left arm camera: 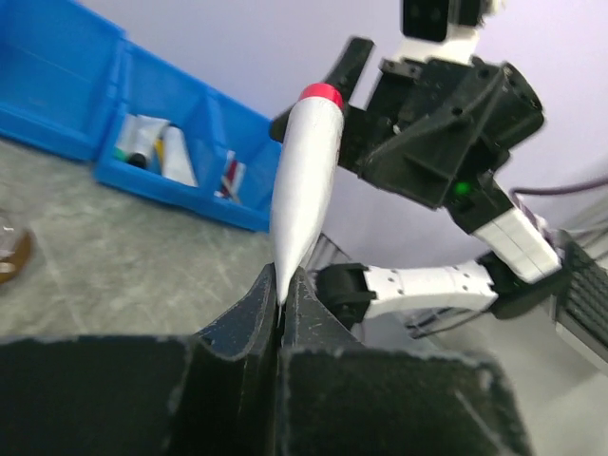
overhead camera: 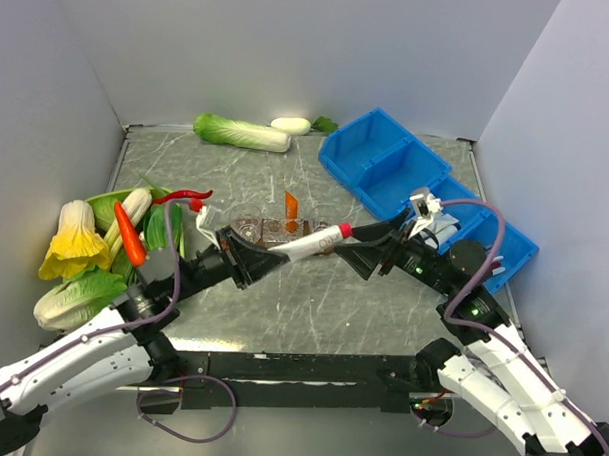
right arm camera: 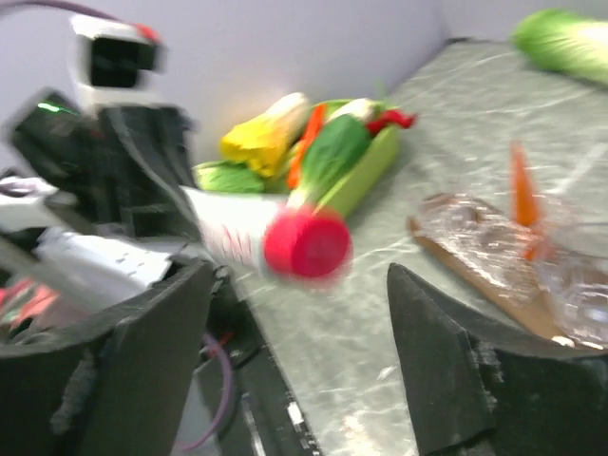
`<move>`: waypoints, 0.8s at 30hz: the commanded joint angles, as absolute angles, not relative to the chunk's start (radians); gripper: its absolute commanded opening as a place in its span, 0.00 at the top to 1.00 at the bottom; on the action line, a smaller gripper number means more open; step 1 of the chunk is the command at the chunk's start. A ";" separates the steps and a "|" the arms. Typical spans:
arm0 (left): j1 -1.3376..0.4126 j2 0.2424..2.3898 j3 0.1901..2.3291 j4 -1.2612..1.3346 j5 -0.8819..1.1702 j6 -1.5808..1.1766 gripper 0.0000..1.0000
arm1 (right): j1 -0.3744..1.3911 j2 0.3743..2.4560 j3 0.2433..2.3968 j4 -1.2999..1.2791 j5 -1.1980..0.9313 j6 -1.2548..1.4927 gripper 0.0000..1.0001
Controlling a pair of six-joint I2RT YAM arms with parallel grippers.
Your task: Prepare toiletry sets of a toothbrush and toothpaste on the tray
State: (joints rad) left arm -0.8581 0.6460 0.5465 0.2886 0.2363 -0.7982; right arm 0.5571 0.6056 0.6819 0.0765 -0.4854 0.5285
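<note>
Orange toothpaste (overhead camera: 291, 205) stands upright between two clear cups (overhead camera: 293, 224) on the tray (overhead camera: 269, 230), mid-table.
It looks light, soft-walled and slick, so a gentle pinch on its exposed upper end should suit. Above the table, the left gripper (left arm camera: 282, 285) clamps a white red-capped tube (left arm camera: 304, 180) by its crimped tail. The right gripper (right arm camera: 299, 280) gapes around the cap, gripping nothing.

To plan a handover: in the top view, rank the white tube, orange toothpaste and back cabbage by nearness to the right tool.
1. white tube, just left of the right tool.
2. orange toothpaste, upright, middle.
3. cabbage, back wall.
</note>
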 commanded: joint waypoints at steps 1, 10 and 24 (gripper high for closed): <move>-0.850 0.641 0.730 0.021 0.138 -0.644 0.99 | 0.555 0.532 0.750 -0.042 -0.336 0.446 0.09; -0.792 0.752 0.995 -0.415 0.052 -0.548 0.99 | 0.555 0.453 0.841 -0.296 -0.063 0.304 0.03; -0.451 1.080 1.400 -0.836 0.201 -0.434 0.99 | 0.557 0.377 0.825 -0.411 0.074 0.222 0.02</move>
State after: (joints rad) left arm -0.4931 1.0294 1.2591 -0.7364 0.1524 -0.4740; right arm 0.5575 0.4023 0.8062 -0.3893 0.0345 0.2600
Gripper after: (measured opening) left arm 0.038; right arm 0.976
